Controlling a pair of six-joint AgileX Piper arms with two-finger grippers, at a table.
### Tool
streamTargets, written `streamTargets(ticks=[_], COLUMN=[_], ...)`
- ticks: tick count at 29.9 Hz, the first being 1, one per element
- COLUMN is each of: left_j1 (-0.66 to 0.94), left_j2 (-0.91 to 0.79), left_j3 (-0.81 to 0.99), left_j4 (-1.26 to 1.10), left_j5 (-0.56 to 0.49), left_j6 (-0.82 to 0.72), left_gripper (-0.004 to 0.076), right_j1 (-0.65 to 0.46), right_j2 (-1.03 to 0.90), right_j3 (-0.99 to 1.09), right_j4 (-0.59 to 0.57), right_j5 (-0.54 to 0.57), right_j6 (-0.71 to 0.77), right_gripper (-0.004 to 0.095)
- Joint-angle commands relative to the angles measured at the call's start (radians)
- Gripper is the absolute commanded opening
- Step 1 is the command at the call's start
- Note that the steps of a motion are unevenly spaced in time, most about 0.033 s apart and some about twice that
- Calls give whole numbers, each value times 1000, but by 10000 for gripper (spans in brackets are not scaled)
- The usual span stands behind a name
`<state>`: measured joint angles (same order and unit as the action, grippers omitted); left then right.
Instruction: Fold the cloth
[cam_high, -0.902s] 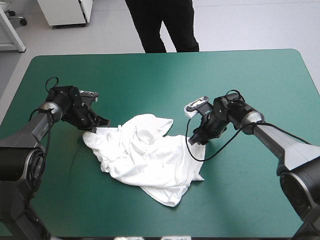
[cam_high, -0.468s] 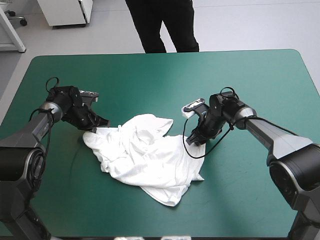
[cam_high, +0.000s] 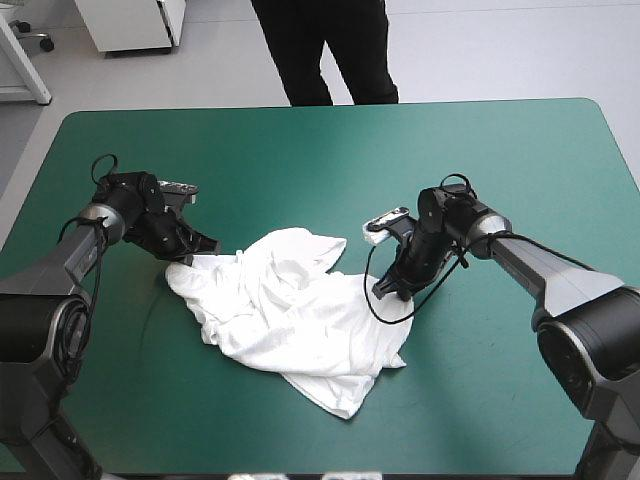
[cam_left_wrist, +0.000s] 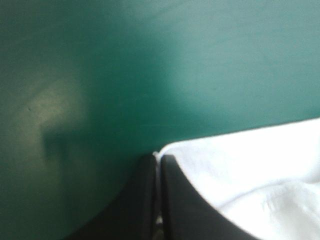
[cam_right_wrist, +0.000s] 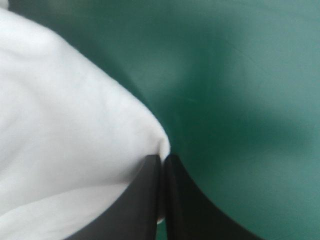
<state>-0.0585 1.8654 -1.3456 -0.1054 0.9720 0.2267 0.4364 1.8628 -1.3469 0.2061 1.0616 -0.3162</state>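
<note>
The white T-shirt (cam_high: 300, 315) lies as a crumpled heap on the table's teal-green cover (cam_high: 300, 150). It sits about midway between the left and right edges, nearer the near edge than the far one. From above you get the whole of it: a rumpled mass crossed by folds, with one tongue reaching toward the near edge and one lobe humped toward the far edge. The left gripper (cam_high: 200, 252) sits low at the heap's left-hand corner and the right gripper (cam_high: 388, 290) low at its right-hand border. The two are well apart, with the cloth between them. The high view does not settle the grip itself, since the fingers there are small and dark against the cover.

The wrist views supply that. Looking along the left gripper, its two black fingers (cam_left_wrist: 137, 205) stand pressed together in a narrow arch. A thin white fold of the T-shirt's edge is pinched at their tips, the rest of the cloth spreads off to one side, and bare cover lies ahead. That one is clenched on the T-shirt. Looking along the right gripper, the fingers (cam_right_wrist: 192, 210) are likewise all but closed. A rounded corner of white cloth narrows to a point right at their tips, and a sliver of white shows between them lower down, so it grasps the T-shirt too. The heap's outline and how far apart the arms stand can be read only from above.
</note>
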Motion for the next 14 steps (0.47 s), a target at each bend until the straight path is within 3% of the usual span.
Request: streamTargets(ticks=[1, 14], left_j1=[-8, -10], left_j2=[-48, -451], left_j3=[1, -49], left_j4=[-37, -138], left_j5=[-10, 19], left_j6=[-1, 1], left_gripper=[-9, -9], right_j1=[10, -42], right_j2=[-29, -270], right_j3=[-10, -373], right_j4=[16, -123], right_j5=[68, 185], right_j6=[-11, 74], right_gripper=[-17, -17])
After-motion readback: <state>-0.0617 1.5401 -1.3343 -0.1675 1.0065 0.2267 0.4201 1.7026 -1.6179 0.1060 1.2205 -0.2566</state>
